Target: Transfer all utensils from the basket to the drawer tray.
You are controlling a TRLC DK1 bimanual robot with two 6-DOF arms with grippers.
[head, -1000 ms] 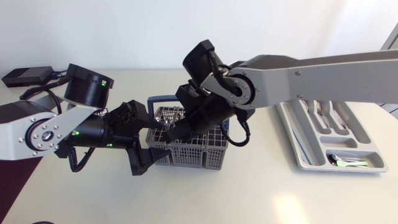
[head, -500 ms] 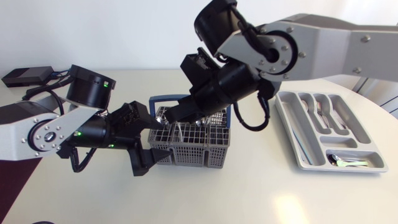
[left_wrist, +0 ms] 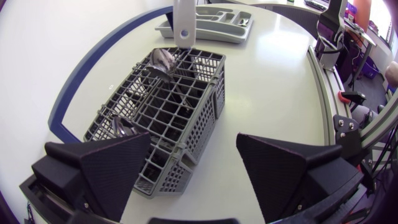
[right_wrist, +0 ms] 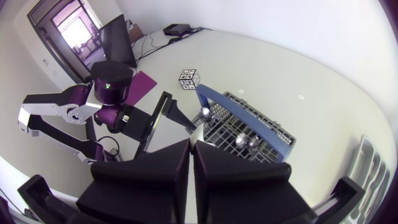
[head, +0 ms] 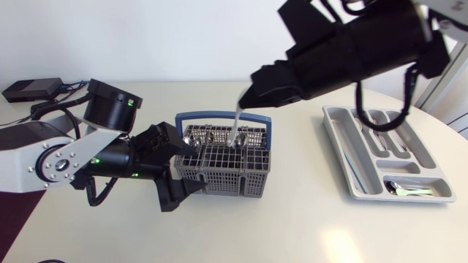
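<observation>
The pale, off-white table has a curved edge and a matte top. A flat black box lies at its far left corner, and a small black-and-white patterned marker sits beyond the basket.

The grey mesh basket, with its blue handle, stands mid-table. Spoons stand upright in it.

The left gripper is spread wide. The basket's near end lies between its fingers, against one and clear of the other.

The right arm crosses above the table, partly hiding the grey drawer tray. The right gripper is clenched on a white utensil that hangs over the basket's far side.

The tray is well apart to the right and holds forks and a spoon.
</observation>
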